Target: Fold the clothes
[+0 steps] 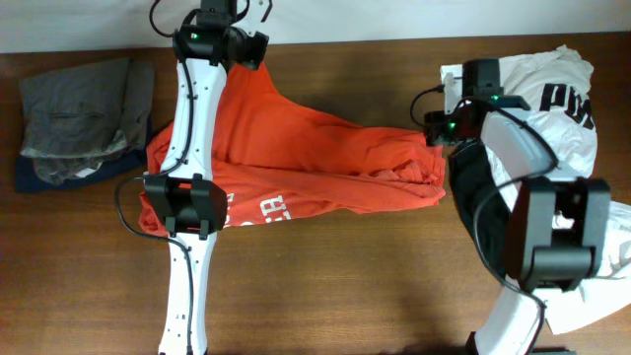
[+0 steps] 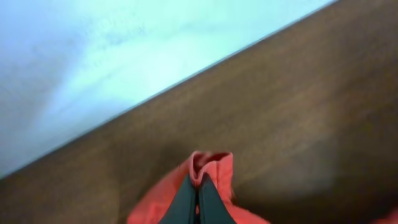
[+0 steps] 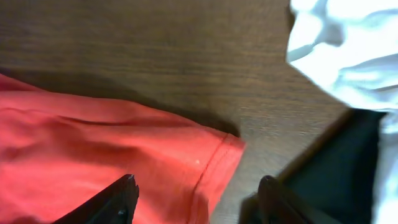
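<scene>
Orange shirt (image 1: 325, 158) — hem in left gripper (image 2: 198, 183)

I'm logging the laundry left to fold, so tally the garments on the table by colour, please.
Orange shirt with white lettering: 1
Grey folded garment: 1
Dark blue garment under the grey one: 1
White garment with black lettering: 1, though the heap may hide more
Black garment in the same heap: 1
Total: at least 5
</scene>
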